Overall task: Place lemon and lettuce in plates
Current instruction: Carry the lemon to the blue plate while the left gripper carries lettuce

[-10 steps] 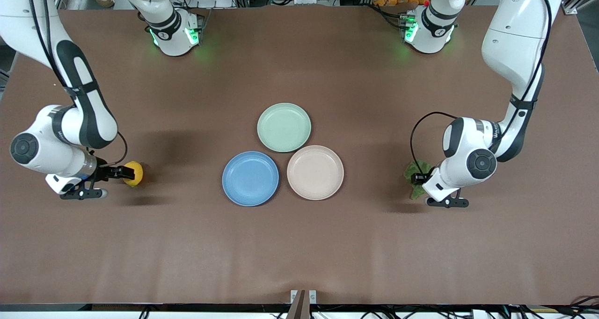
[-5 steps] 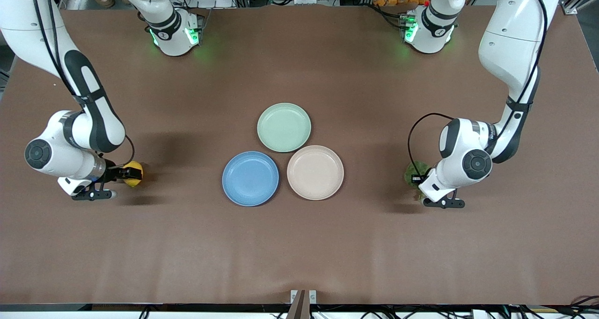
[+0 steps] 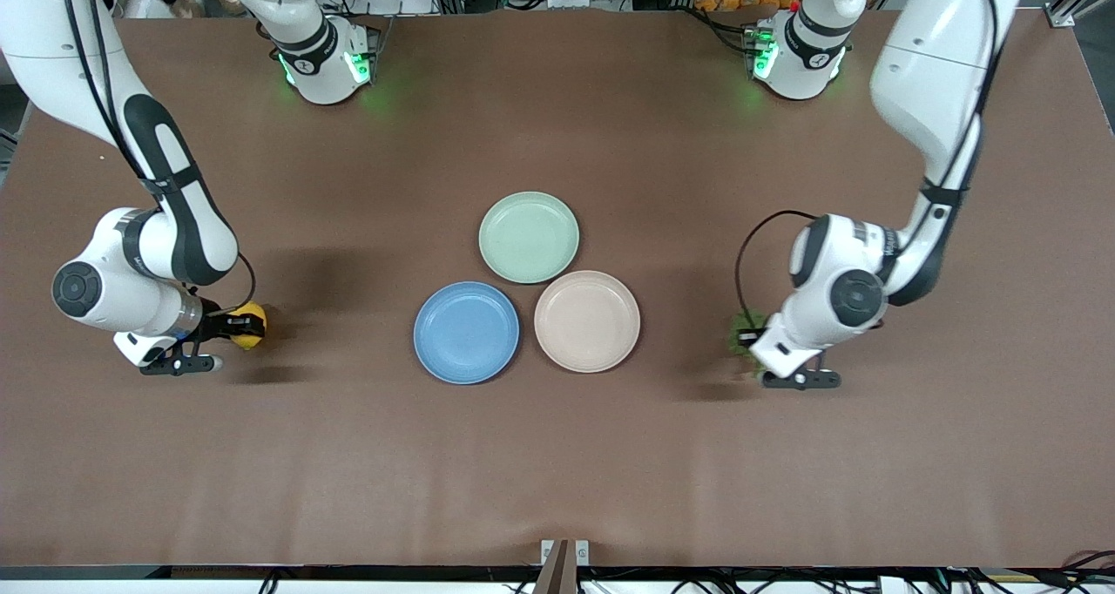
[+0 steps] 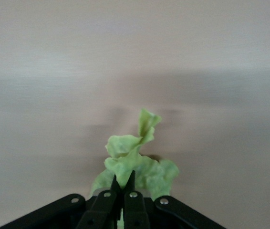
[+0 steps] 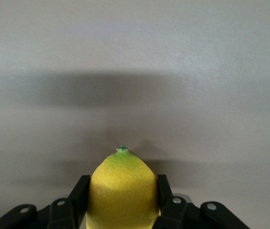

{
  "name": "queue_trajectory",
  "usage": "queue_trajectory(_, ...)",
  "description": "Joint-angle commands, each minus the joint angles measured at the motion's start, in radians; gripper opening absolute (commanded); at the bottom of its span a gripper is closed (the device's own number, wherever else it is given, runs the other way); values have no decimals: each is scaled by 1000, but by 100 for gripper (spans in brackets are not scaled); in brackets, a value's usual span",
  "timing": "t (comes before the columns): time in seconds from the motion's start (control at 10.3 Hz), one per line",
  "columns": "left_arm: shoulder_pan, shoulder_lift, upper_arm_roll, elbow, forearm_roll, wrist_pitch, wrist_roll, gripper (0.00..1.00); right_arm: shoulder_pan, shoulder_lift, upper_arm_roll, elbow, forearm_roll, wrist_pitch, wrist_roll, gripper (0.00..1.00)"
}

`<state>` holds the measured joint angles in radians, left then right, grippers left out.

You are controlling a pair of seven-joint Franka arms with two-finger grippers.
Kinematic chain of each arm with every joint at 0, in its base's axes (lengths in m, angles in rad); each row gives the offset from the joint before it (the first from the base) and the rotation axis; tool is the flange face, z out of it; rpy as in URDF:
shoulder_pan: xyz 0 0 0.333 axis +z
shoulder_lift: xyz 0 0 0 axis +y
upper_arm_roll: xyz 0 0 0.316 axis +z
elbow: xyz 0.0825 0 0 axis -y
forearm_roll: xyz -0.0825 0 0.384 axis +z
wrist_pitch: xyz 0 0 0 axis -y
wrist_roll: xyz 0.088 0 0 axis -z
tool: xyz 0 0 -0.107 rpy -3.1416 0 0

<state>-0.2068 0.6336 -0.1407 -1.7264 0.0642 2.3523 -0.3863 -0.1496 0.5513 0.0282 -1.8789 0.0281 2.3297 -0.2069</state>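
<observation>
Two sets of fingers, both clamped: my right gripper (image 5: 121, 210) pinches the lemon (image 5: 122, 190) across its sides, long axis running out along the fingers, green nub foremost; my left gripper (image 4: 123, 202) is shut on the lettuce (image 4: 137, 164), crumpled and standing out past the tips. Both loads hang over bare brown table (image 3: 557, 472), lemon (image 3: 247, 325) at the right arm's end, lettuce (image 3: 743, 333) at the left arm's. Since a second ago, the lettuce has shifted toward the beige-pink plate (image 3: 587, 320). Cabling lines the wall by the bases.
</observation>
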Motion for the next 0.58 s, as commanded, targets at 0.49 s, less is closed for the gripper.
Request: queue_trajectory(0.49,-311,35,7,160,9,-36,-465,0,293,-31,128,311,7,-366,470,0)
